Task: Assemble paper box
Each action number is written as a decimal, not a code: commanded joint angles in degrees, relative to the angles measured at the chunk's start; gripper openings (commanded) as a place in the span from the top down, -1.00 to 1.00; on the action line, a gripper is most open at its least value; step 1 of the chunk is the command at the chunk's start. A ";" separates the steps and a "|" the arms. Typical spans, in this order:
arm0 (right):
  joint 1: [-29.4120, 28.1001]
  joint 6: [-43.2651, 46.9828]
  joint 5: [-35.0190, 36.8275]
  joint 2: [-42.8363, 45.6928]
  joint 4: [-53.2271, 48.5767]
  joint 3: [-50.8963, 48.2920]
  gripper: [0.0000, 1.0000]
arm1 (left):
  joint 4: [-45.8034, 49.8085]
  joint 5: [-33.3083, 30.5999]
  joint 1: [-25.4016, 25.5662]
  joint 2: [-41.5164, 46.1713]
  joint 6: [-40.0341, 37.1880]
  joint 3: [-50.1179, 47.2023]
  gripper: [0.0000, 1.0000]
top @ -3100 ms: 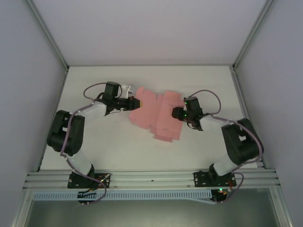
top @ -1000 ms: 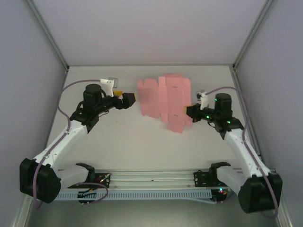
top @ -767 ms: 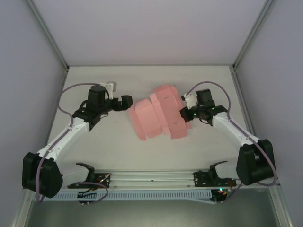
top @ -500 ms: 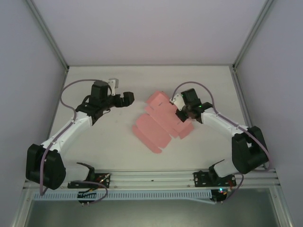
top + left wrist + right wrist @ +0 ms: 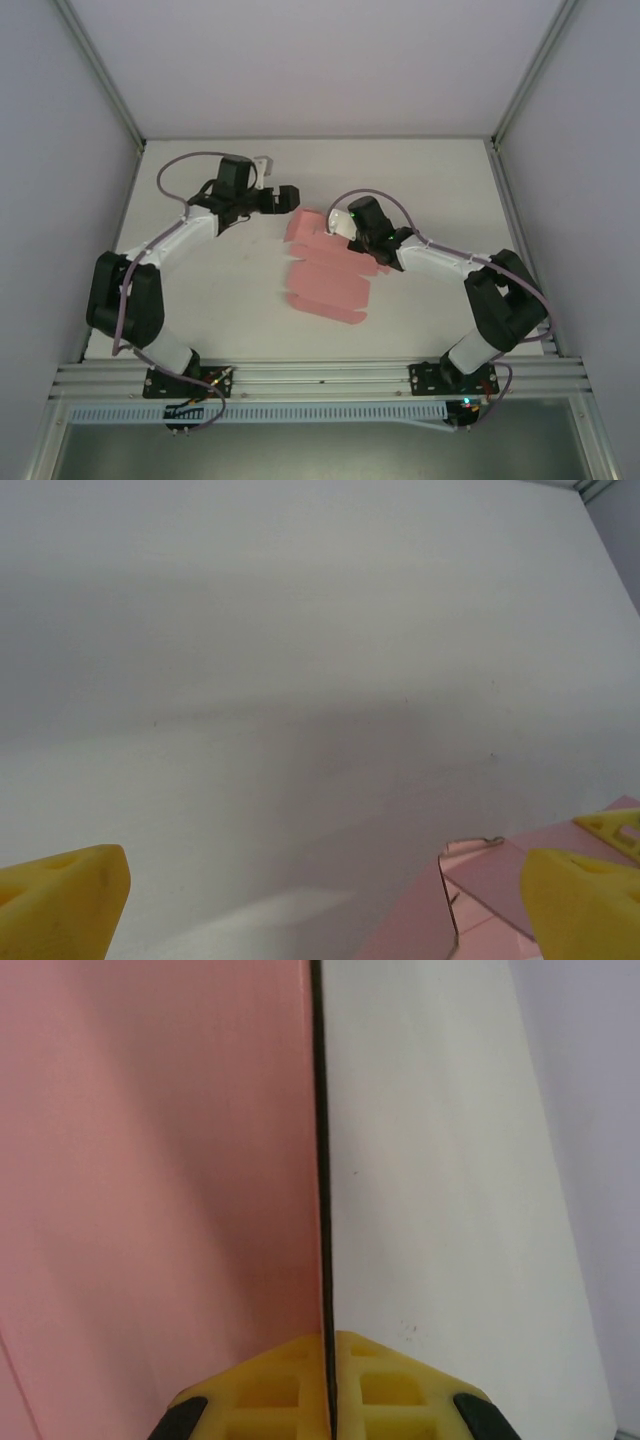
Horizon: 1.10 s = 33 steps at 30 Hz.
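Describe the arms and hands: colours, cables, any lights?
Both match: the left arm and right arm have black joint housings, white link covers and a loose purple cable looping alongside. The left hand and right hand are black with yellow finger pads, moulded with square recesses. A green light glows by the right wrist; a white block sits on the left wrist.

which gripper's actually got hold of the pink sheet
The right gripper: it is shut on an edge of the paper box, an unfolded pink sheet. The left gripper stands wide open beside the sheet's far corner, holding nothing.
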State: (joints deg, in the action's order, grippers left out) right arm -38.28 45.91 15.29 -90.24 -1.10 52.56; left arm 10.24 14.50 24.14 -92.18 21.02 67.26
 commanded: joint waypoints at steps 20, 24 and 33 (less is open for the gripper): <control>-0.86 -11.82 -3.20 2.60 -2.22 3.35 1.00 | -1.20 -1.40 7.04 -5.20 -6.78 -0.91 -1.00; -0.92 -13.67 -5.82 3.35 -1.65 3.37 1.00 | -5.81 -1.56 9.43 -5.77 -4.43 -0.73 -1.00; -0.59 -15.44 -3.35 5.99 -0.16 0.22 1.00 | -5.89 -5.74 9.15 -0.98 -2.33 -3.69 -1.00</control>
State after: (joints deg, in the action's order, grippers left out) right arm -38.59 32.29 12.84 -86.54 -4.14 53.39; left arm 4.93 9.78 32.95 -96.90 17.89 65.56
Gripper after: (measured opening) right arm 0.051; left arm 0.996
